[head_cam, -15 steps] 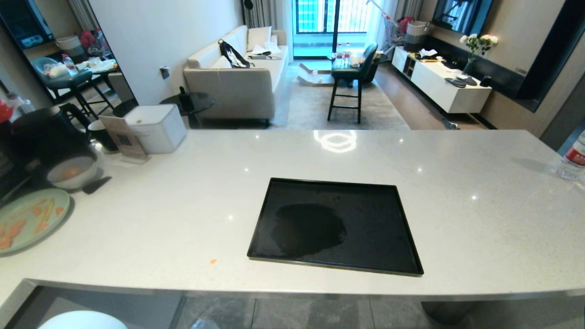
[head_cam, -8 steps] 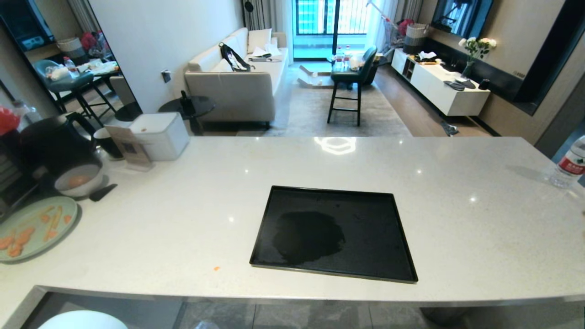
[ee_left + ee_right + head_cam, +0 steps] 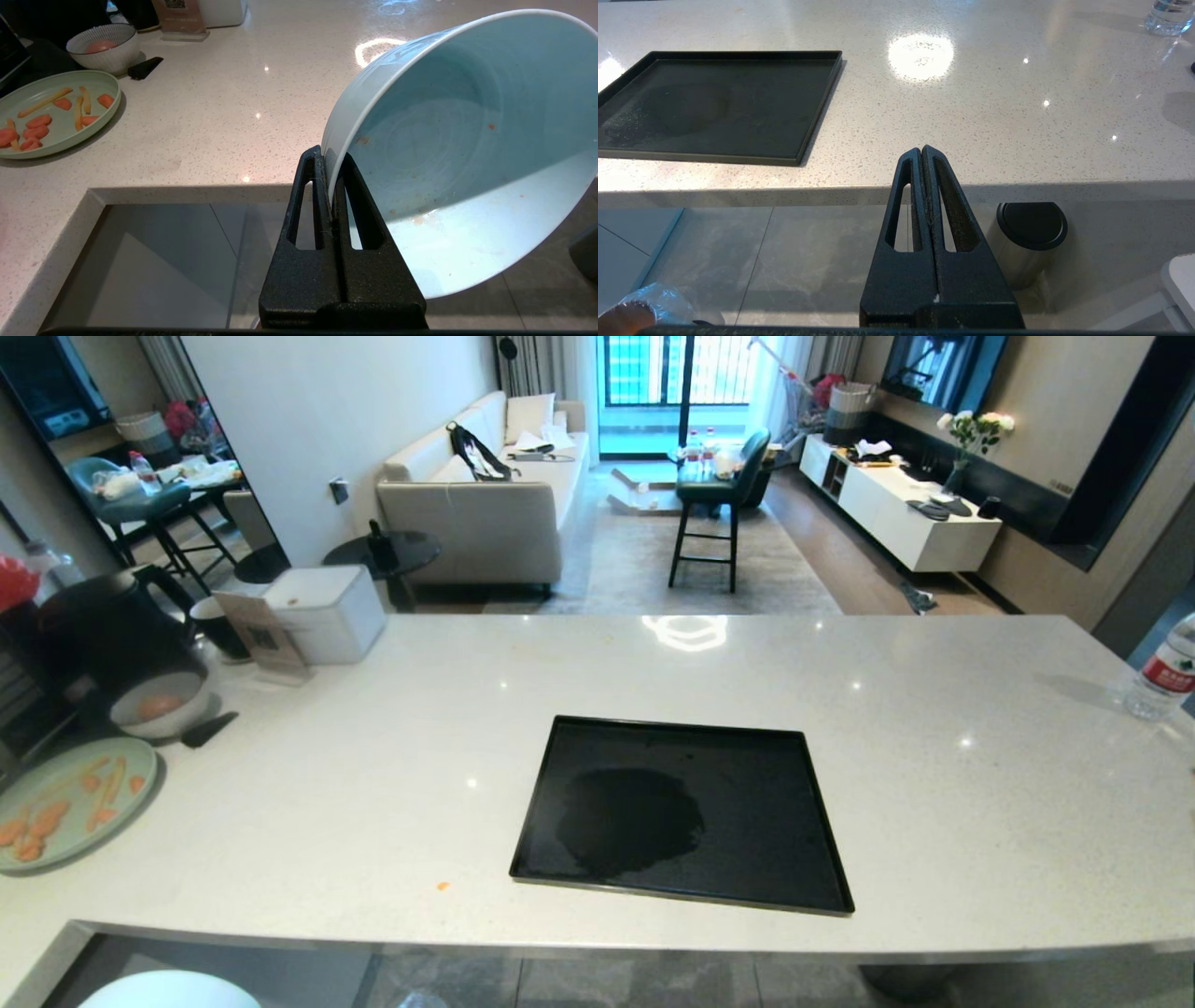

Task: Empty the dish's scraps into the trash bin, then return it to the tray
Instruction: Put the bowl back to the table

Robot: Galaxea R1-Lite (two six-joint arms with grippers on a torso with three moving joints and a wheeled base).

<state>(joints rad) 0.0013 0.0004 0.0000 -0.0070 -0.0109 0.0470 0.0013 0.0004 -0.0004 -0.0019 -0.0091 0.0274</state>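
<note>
The tray (image 3: 681, 812) lies flat near the middle of the tabletop (image 3: 934, 784), close to its near edge. A plate (image 3: 65, 803) sits at the far left, with a bowl (image 3: 159, 705) just behind it. A water bottle (image 3: 1162, 677) stands at the far right edge. The left claw (image 3: 331, 163) hangs below and before the near edge, clamped on the rim of the dish (image 3: 467, 149), which is tilted on its side. The right claw (image 3: 922, 154) hangs before the same edge, right of the tray. The trash bin (image 3: 640, 312) stands on the floor below.
</note>
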